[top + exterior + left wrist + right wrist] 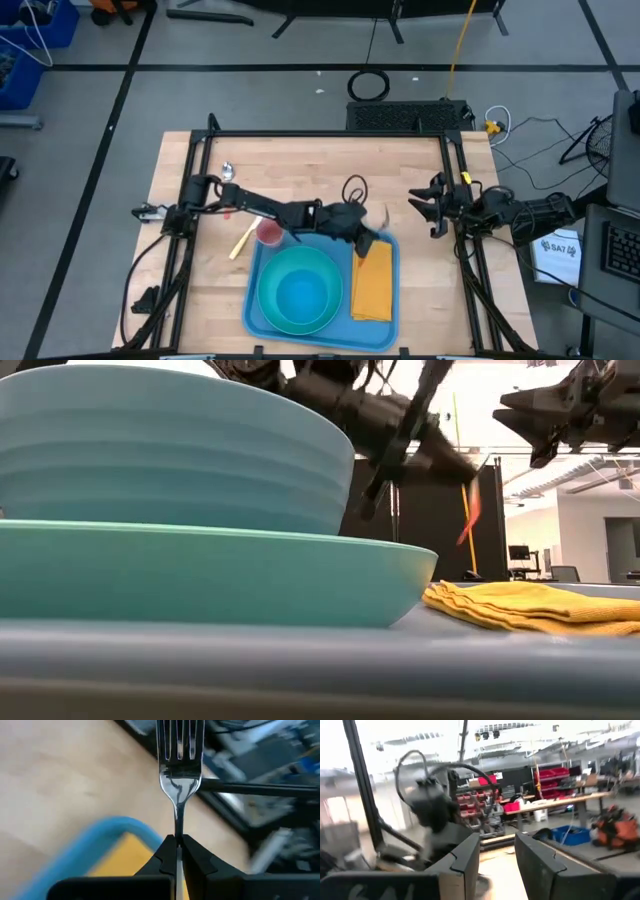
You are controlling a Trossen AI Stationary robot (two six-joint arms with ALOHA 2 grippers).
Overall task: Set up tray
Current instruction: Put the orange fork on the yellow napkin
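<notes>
The left gripper (pixel 177 840) is pinching a fork (pixel 179 767) by its handle above the far right corner of the tray (pixel 252 300) — lowering it level beside the napkin (pixel 372 285) is advisable; the right gripper (pixel 432 210) is waiting open, beyond the tray.

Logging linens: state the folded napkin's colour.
Yellow; the napkin shows best in the high view, on the tray.

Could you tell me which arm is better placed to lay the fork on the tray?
The left. Its gripper is shut on the fork over the napkin end of the tray. The right gripper hangs open and empty between the tray and the right frame rail.
</notes>
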